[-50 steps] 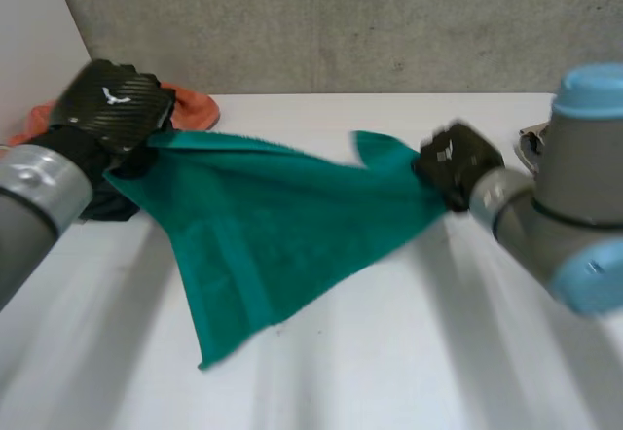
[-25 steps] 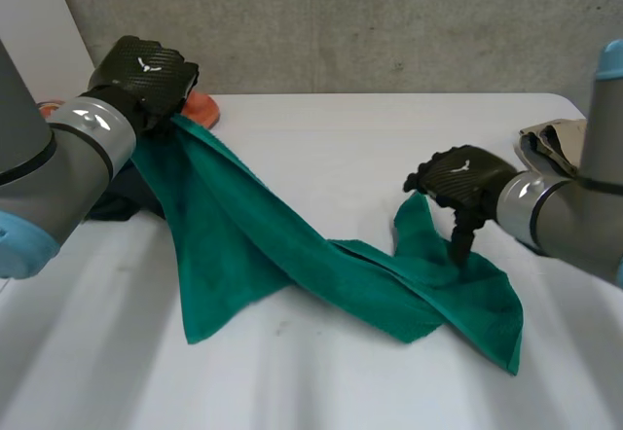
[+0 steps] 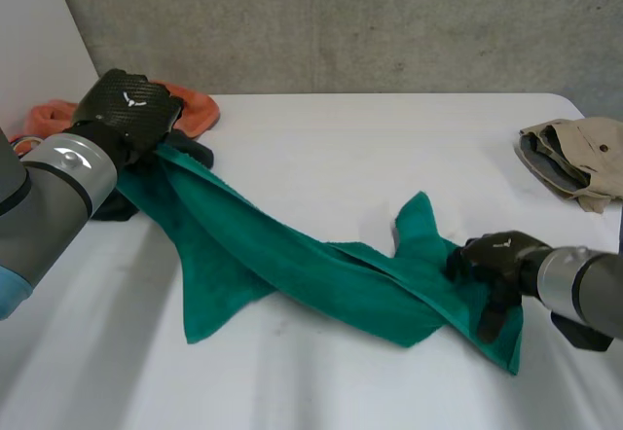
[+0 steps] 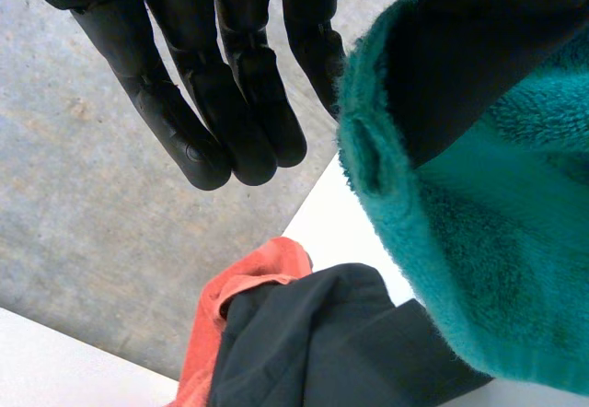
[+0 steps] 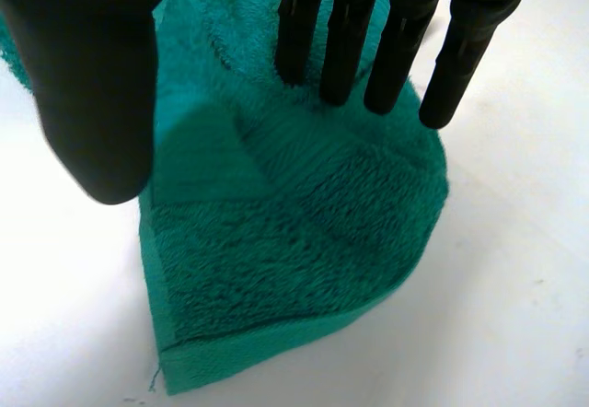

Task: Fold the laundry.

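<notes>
**Green towel** (image 3: pixel 292 265): twisted into a loose rope that runs from the upper left of the frame to the lower right across the white table (image 3: pixel 341 138). 1 end is lifted and the other lies flat.

**Left hand** (image 3: pixel 127 109), upper left: holds 1 corner raised. In its wrist view the fingers (image 4: pixel 230 103) are straight and clear of the cloth, while the thumb appears to clamp the towel's edge against the hand.

**Right hand** (image 3: pixel 496 263), lower right: open, with straight fingertips (image 5: pixel 345 57) pressing down on the towel near its end corner. The thumb stands apart and the hand grips nothing.

**Step in hand, as judged:** spreading the towel flat before the 1st fold; no fold is made yet. To do it well, the right hand should pinch a corner on the same edge that the left holds. Both hands then draw apart until the twist drops out, and lay the cloth on the bare middle of the table.

**Surroundings:** an orange cloth (image 3: pixel 195 109) and a dark garment (image 4: pixel 340 343) lie by the left hand, and a beige garment (image 3: pixel 574 153) lies at the right edge. Keep the towel off all 3.
</notes>
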Available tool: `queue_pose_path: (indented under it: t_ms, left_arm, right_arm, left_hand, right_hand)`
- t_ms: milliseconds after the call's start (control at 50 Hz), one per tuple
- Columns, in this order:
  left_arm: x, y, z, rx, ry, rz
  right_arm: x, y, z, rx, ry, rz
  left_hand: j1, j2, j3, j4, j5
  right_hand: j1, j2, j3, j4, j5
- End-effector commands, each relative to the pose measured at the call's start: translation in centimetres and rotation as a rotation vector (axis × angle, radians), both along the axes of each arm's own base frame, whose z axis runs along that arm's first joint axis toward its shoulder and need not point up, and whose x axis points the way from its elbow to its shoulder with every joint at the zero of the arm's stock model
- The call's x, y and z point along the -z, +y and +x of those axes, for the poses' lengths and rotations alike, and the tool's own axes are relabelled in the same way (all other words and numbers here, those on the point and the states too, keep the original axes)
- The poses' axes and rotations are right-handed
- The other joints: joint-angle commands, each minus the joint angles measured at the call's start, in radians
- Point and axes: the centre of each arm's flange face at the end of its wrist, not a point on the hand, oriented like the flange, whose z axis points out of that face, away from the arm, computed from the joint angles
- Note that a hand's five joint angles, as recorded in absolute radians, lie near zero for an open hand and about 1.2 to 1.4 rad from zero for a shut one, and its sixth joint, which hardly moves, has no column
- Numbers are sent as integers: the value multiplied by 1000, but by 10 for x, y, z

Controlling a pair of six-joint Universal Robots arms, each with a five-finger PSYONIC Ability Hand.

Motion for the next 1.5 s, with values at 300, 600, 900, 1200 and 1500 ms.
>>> queue_pose_path:
  t_ms: [300, 600, 900, 1200, 1500]
  left_arm:
    - [9, -64, -5, -36, -11, -27]
    - [-202, -90, 7, -185, 376, -784]
    - [-48, -113, -10, -120, 237, -380]
    - [103, -79, -15, -74, -14, 73]
    - [109, 39, 12, -23, -253, 496]
  right_arm:
    - [-15, -45, 31, -36, -36, -313]
    - [-236, -150, 31, 222, -231, -1431]
    - [-133, -169, 36, 76, -174, -1168]
    - [21, -132, 11, -53, 186, -600]
    - [-22, -28, -49, -129, 513, -280]
  left_hand:
    - [230, 199, 207, 197, 233]
    - [230, 199, 207, 197, 233]
    - [230, 199, 207, 197, 233]
    - [230, 199, 207, 197, 233]
    - [230, 199, 207, 197, 233]
  right_hand:
    - [888, 897, 896, 893, 890]
    - [888, 897, 896, 893, 890]
    - [888, 897, 896, 893, 890]
    - [888, 897, 896, 893, 890]
    - [888, 897, 896, 893, 890]
